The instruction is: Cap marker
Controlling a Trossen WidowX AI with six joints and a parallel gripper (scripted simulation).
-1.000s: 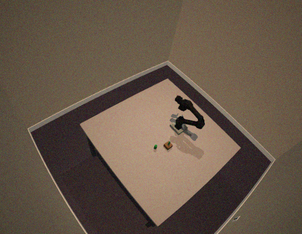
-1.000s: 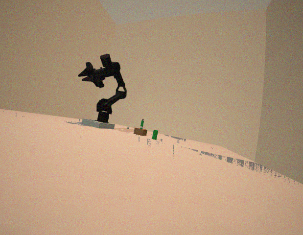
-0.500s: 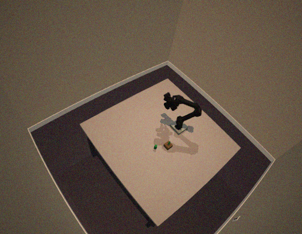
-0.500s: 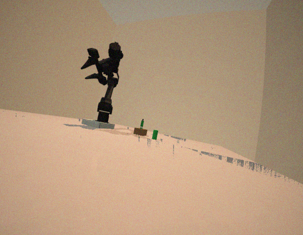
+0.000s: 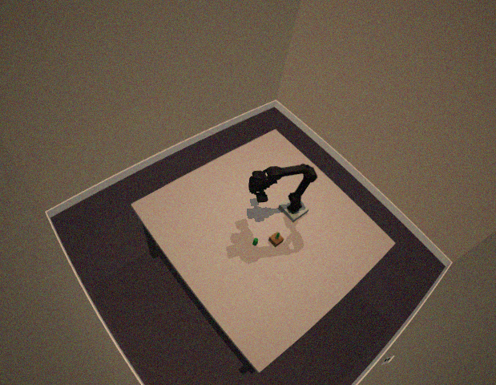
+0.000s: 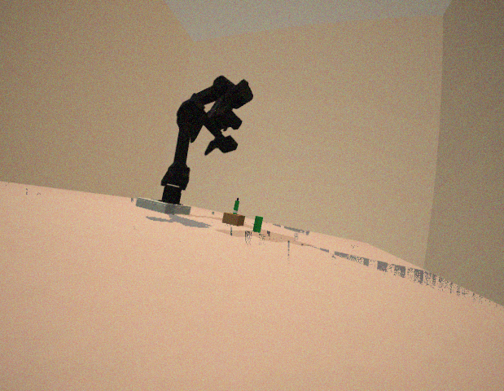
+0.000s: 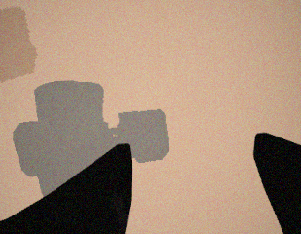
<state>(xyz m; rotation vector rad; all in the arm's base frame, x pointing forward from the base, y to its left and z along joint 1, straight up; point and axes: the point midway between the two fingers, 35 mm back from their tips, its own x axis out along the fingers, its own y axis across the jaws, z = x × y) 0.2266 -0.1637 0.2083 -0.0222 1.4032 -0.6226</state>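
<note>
The green marker (image 5: 277, 235) (image 6: 235, 205) stands upright in the brown holder block (image 5: 272, 241) (image 6: 233, 219), its dark tip bare at the top. The green cap (image 5: 255, 241) (image 6: 257, 224) stands on the table (image 5: 256, 314) (image 6: 243, 311) beside the block, apart from it. It looks upright. My gripper (image 7: 195, 150) is partly open, with nothing between its fingertips in the wrist view. It hangs high above the table, away from both the cap and the marker. Cap, marker and block are outside the wrist view.
The arm's pale base plate (image 5: 294, 216) (image 6: 159, 206) stands on the table near the holder block. The arm's shadows fall on the table, some around the cap and block. The table's edges show in the top view, with dark floor beyond.
</note>
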